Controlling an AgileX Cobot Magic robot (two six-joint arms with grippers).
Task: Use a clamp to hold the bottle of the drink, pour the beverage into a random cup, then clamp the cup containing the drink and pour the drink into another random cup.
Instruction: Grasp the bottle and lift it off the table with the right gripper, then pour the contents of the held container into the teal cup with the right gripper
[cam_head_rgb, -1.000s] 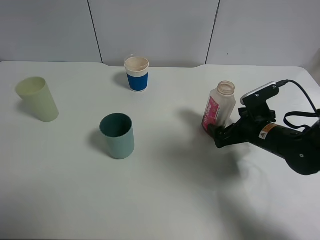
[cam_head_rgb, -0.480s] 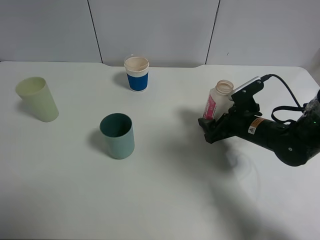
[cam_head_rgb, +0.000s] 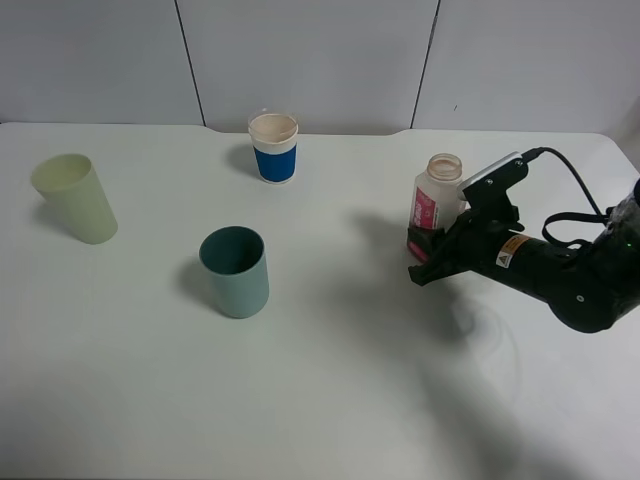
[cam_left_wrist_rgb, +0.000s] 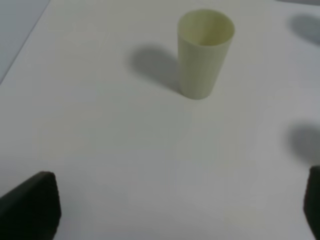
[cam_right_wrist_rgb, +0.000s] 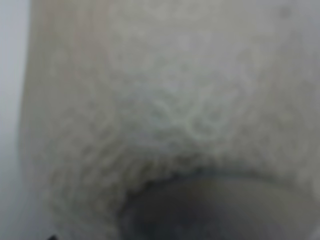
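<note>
— Right gripper (cam_head_rgb: 424, 258), what's it doing?
— I've got it clamped low on the bottle (cam_head_rgb: 441, 192), upright, right of centre; left gripper (cam_left_wrist_rgb: 170, 210) hangs agape.
— And the label (cam_head_rgb: 423, 210)?
— Pink-red, print too small for me to read.

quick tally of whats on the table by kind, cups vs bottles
cups: 3 (pale yellow-green cup, teal cup, white cup with blue band)
bottles: 1 (bottle, clear with a pink-red label)
total: 4
</note>
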